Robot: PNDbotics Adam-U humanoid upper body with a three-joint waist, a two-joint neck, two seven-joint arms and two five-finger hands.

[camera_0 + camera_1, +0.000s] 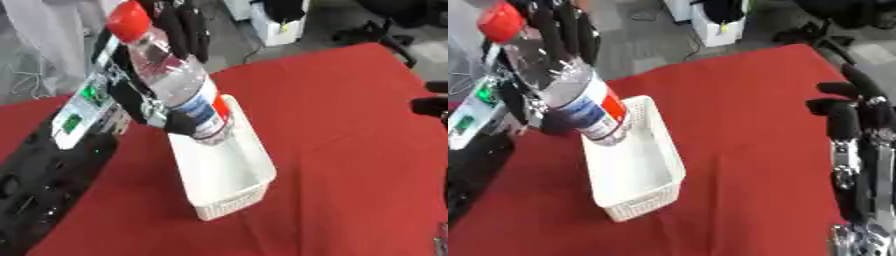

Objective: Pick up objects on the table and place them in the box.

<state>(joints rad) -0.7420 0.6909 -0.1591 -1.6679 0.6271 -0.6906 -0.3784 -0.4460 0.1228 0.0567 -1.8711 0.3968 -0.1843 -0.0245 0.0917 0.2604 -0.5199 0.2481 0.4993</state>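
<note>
— Black fingers are wrapping around something at the upper left of the frame. What is the left hand (179, 30) carrying?

— It is grasping a clear plastic bottle (175, 82) with a red cap (131, 21) and a blue and red label. The fingers are curling round the upper body of the bottle, and the thumb side is pressing in lower down, near the label.

— Where is the bottle sitting in relation to the box?

— It is hanging tilted, cap toward the upper left, with its base dipping over the far-left end of the white box (229, 186). Whether the base is touching the box wall, I cannot tell.

— And the box itself?

— It is lying at the centre of the frame on the red cloth of the bench (350, 125), long side running up and down, its slotted end wall facing the lower edge.

— Anything on the right side?

— The right hand (857, 107) is showing at the right edge in the right eye view, fingers pointing up and relaxed, holding nothing, well apart from the box.
</note>
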